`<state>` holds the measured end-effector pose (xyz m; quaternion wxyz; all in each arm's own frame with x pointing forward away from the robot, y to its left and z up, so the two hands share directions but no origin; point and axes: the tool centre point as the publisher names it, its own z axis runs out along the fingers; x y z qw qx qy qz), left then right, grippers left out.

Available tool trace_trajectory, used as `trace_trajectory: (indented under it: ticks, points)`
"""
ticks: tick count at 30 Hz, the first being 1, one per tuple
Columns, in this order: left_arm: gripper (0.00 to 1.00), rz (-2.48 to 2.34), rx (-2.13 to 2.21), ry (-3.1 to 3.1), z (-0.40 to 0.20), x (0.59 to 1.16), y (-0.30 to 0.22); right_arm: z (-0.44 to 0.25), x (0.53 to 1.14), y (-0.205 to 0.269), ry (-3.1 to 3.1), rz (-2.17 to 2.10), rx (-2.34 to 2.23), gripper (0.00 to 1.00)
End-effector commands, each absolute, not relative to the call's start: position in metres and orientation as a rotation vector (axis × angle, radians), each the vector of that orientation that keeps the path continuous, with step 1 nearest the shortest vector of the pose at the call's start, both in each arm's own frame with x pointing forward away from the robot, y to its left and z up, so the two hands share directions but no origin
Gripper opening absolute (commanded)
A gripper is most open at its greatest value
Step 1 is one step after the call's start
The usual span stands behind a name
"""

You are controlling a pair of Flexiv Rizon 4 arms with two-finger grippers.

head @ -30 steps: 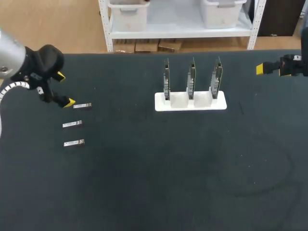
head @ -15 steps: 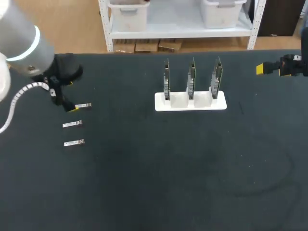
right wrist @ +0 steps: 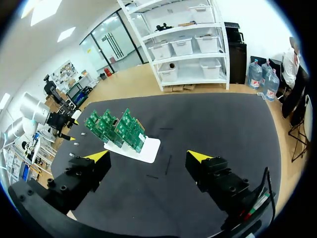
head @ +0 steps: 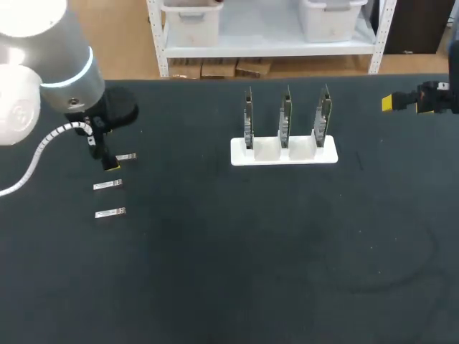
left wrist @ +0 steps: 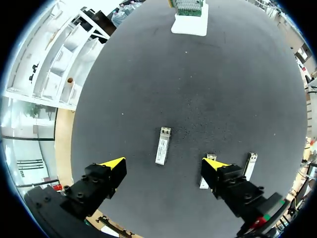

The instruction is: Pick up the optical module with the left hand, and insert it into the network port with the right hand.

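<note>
Three modules [head: 107,185] lie at middle left; my left pincer [left wrist: 164,163] hangs wide open over the top module [left wrist: 162,145]. My right pincer [right wrist: 147,156], wide too, hangs at upper right, well apart from the ports [head: 284,118].

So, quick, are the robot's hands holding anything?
Left gripper: open, empty, over a small silver metal optical module.
Right gripper: open, empty.

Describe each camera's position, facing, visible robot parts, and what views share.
Head view: above, behind, facing down; left arm, right arm show.
Left wrist view: on left arm, facing down; open left fingers over small silver rectangular optical module.
Right wrist view: on right arm, facing obliquely down; open right fingers show.
All share white stand of green circuit boards.
</note>
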<state>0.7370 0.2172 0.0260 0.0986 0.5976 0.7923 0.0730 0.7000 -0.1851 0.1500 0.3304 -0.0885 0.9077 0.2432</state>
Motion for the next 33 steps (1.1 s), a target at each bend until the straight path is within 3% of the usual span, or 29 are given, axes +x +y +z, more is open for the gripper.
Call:
trace_trajectory:
  ticks: [1, 33]
  points:
    - [1.00, 0.242, 1.791, 2.372, 0.020, 0.742, 0.215, 0.150, 0.700, -0.185, 2.374, 0.636, -0.231, 1.00]
    - [1.00, 0.171, 1.832, 2.447, -0.012, 0.744, 0.217, 0.150, 0.700, -0.185, 2.374, 0.636, -0.231, 1.00]
